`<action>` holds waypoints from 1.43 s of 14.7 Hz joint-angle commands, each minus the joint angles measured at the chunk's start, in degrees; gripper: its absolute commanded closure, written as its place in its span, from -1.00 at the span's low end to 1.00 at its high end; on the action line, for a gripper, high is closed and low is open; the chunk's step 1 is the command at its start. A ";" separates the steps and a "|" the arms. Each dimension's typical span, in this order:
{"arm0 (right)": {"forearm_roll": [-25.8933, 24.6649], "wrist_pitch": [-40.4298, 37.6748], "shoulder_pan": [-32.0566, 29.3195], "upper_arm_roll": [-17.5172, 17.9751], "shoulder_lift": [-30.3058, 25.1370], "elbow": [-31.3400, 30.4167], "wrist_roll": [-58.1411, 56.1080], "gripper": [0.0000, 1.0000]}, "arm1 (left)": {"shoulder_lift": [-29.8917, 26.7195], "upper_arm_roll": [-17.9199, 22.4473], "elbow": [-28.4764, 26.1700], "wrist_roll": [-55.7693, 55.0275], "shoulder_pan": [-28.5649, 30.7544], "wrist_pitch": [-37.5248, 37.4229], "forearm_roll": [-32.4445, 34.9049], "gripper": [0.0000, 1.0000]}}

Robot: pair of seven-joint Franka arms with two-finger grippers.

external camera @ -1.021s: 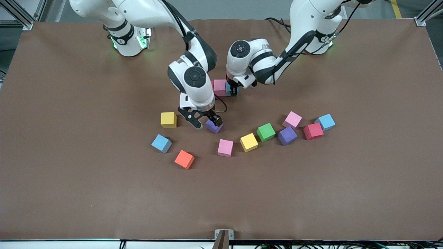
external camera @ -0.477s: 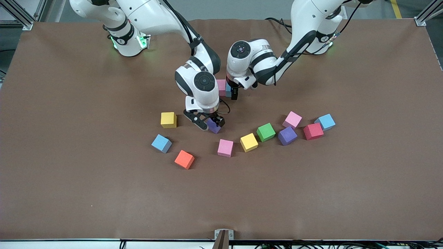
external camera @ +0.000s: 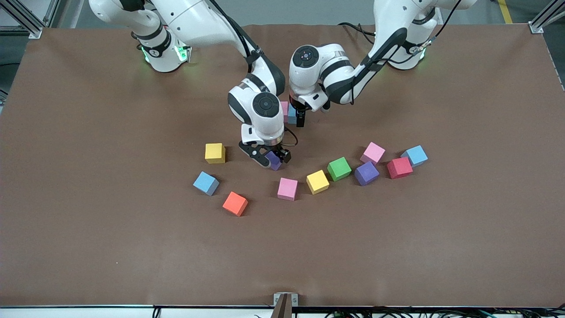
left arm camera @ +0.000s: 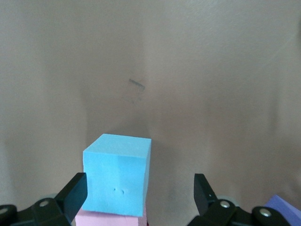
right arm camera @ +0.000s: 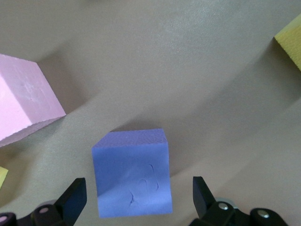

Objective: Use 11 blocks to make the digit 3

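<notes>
My right gripper (external camera: 272,160) stands open above a purple block (external camera: 275,163), which sits below the opening between the fingers (right arm camera: 75,195) with a gap on each side (right arm camera: 132,172). My left gripper (external camera: 297,116) is open above a blue block (left arm camera: 117,174) that lies touching a pink block (external camera: 284,109) on the table; the blue block is close to one finger (left arm camera: 75,192), with a wide gap to the other. Loose blocks lie nearer the camera: yellow (external camera: 215,153), blue (external camera: 205,183), orange (external camera: 235,203), pink (external camera: 287,188), yellow (external camera: 318,181), purple (external camera: 366,173), pink (external camera: 373,153), red (external camera: 399,168), blue (external camera: 414,155).
A green cube (external camera: 339,168) sits among the loose blocks between the yellow and purple ones. The brown table cover (external camera: 397,247) stretches wide toward the camera and both ends. The two wrists hang close together over the middle.
My left gripper has opened off the blue block and lifted slightly. My right gripper has shifted toward the left arm's end and come down toward the purple block.
</notes>
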 commanded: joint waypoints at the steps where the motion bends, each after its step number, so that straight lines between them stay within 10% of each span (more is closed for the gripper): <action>1: -0.85 0.31 -0.16 -0.02 1.17 1.19 0.21 -0.86 | -3.04 -0.71 -0.80 -6.90 0.64 -1.60 2.16 -1.00; 6: -3.48 1.45 -0.69 -0.02 1.52 1.19 -0.14 -0.52 | -7.08 -5.17 -1.33 -1.64 8.61 -1.69 2.07 -1.00; 12: -3.49 1.45 -0.95 -0.02 1.17 1.01 -0.22 0.97 | -7.01 -17.13 0.51 19.07 28.92 -3.79 1.98 -1.00; 21: -3.58 1.01 -1.04 0.33 -11.82 -12.50 -32.47 1.00 | -7.44 -18.72 1.57 55.12 41.49 -15.14 1.98 -1.00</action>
